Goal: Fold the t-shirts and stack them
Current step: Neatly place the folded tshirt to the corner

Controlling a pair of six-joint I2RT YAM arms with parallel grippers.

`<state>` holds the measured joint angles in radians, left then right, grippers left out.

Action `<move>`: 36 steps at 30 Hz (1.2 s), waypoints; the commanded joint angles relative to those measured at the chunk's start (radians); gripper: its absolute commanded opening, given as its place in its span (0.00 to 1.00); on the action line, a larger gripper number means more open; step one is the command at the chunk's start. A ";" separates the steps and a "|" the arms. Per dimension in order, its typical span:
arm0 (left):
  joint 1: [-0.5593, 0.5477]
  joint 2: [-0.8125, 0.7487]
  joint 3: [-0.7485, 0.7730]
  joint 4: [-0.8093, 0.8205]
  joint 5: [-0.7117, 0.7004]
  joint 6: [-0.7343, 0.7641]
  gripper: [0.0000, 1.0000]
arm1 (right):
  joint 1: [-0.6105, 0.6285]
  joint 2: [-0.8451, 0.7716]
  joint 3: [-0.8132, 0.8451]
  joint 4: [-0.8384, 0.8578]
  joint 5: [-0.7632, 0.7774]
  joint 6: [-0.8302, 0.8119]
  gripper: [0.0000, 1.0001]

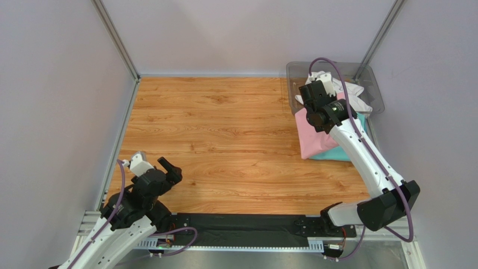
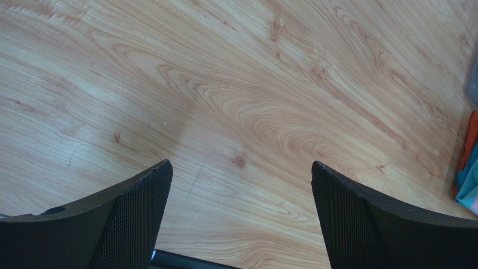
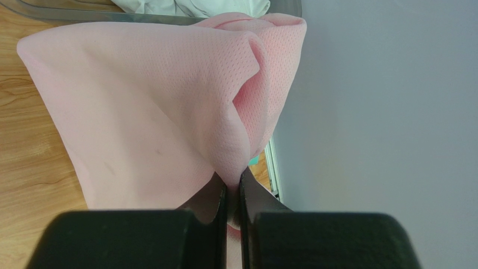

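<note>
Right claw (image 3: pixel 233 193) is being held shut on a raised fold of the pink t-shirt (image 3: pixel 140 112). Cloth is being pinched between both fingertips, as confirmed in the wrist view. Pink is being lifted into a peak at the claw, and the rest of it is being carried lower down.

From above, pink is being supported on the teal t-shirt (image 1: pixel 343 154) at about 3 o'clock on the table (image 1: pixel 224 129). Teal is being shown only along the near and right edges under it. Clear bin (image 1: pixel 297 70) is being seen at 2 o'clock, just beyond the stack. Whether the two are touching cannot be told. White t-shirt (image 1: pixel 350 89) is being held in the bin, bunched and not folded.

Left claw (image 2: pixel 238 165) is being held wide open at 7 o'clock. Nothing is being gripped, wood is being shown below it, and it is well apart from all cloth.

Progress, as judged:
- Teal is being counted as folded and placed.
- Pink is being placed or squared on top, with the release not yet done.
- White is being counted as untouched. It is to be pulled from the bin, spread, folded and stacked.
- Task is being rated as a bit past halfway.
</note>
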<state>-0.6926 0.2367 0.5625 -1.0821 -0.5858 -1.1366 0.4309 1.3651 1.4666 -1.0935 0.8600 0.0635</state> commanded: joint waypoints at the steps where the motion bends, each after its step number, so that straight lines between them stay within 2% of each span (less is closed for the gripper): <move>1: 0.001 -0.008 -0.001 -0.002 -0.020 -0.008 1.00 | -0.055 -0.021 -0.005 0.013 -0.033 -0.007 0.00; 6: -0.001 -0.008 -0.003 0.001 -0.017 -0.008 1.00 | -0.175 0.000 -0.063 0.127 -0.090 -0.059 0.00; 9: -0.001 -0.008 -0.003 0.001 -0.019 -0.006 1.00 | -0.242 0.046 -0.062 0.136 -0.150 -0.088 0.00; 14: -0.001 -0.017 -0.006 0.001 -0.019 -0.008 1.00 | -0.343 0.112 -0.045 0.136 -0.105 -0.073 0.00; 25: 0.001 -0.020 -0.010 0.002 -0.020 -0.008 1.00 | -0.471 0.229 -0.040 0.167 -0.147 -0.005 0.01; 31: 0.001 -0.020 -0.009 0.002 -0.023 -0.008 1.00 | -0.518 0.293 -0.031 0.178 -0.167 0.016 0.06; 32: -0.001 -0.020 -0.009 0.001 -0.022 -0.008 1.00 | -0.532 0.301 -0.029 0.178 -0.168 0.022 0.09; 35: 0.001 -0.020 -0.009 0.002 -0.023 -0.008 1.00 | -0.549 0.327 -0.015 0.176 -0.156 0.044 0.36; 36: 0.001 -0.023 -0.009 0.001 -0.023 -0.008 1.00 | -0.554 0.338 -0.009 0.167 -0.145 0.054 0.57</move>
<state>-0.6926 0.2245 0.5617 -1.0821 -0.5861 -1.1393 -0.1043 1.6890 1.4082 -0.9432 0.6910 0.0891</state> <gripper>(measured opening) 0.995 0.475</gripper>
